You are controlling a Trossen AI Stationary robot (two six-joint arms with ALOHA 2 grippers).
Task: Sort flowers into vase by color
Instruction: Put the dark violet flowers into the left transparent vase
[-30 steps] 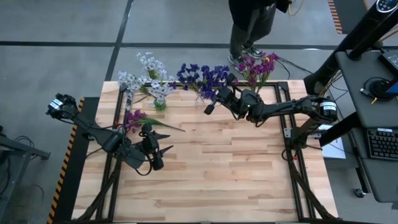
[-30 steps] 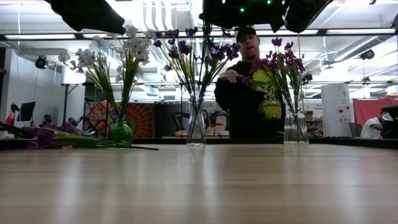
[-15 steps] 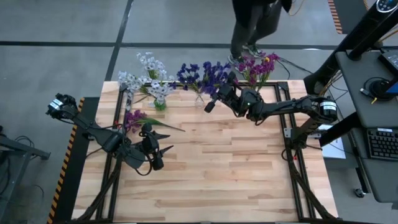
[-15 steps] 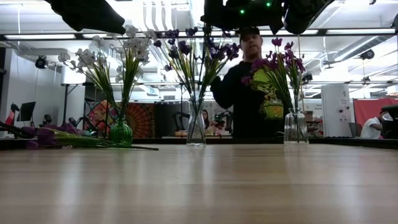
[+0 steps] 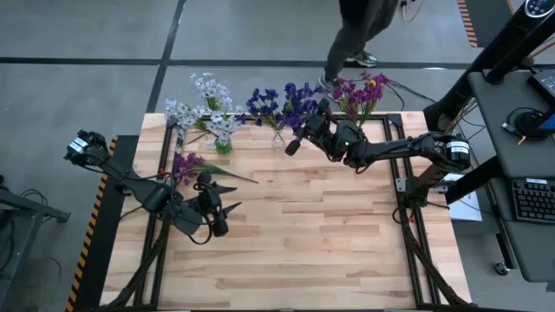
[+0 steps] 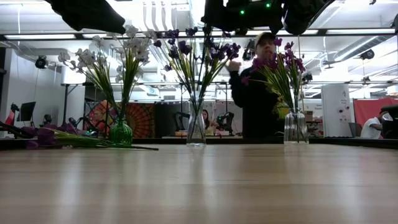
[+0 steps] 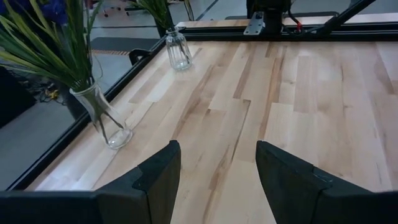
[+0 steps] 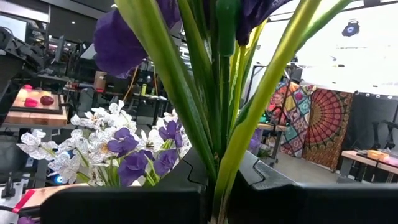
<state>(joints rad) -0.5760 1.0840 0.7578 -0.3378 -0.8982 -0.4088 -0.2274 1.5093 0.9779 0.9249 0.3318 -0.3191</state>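
The table (image 5: 295, 234) is made of pale wood planks with a black frame around it, and it stands on a grey floor. Three vases stand in a row along its far edge. The green vase (image 6: 120, 132) holds white flowers (image 5: 208, 108). The middle vase (image 6: 196, 129) is clear and holds dark blue flowers (image 5: 282, 106). The third vase (image 6: 295, 127) is clear too and holds purple flowers (image 5: 360, 94); it stands on the other side of the middle vase from the green one. A few purple sprigs (image 5: 192, 165) lie flat on the wood, in front of the green vase. The right gripper (image 5: 295, 143) is up above the middle vase, and its fingers are pressed together on a green stem (image 8: 245, 134) with dark blue petals. The left gripper (image 5: 227, 211) is over the wood, near the lying sprigs, and its fingers (image 7: 155, 180) are apart with nothing between them. Behind the table a person (image 6: 258, 87) in dark clothes stands near the third vase. The room is big and bright, with long ceiling lights and a colourful round-patterned cloth (image 6: 134, 118) hanging behind the green vase. A desk with a keyboard (image 5: 531, 199) stands beside the table, past the right arm.
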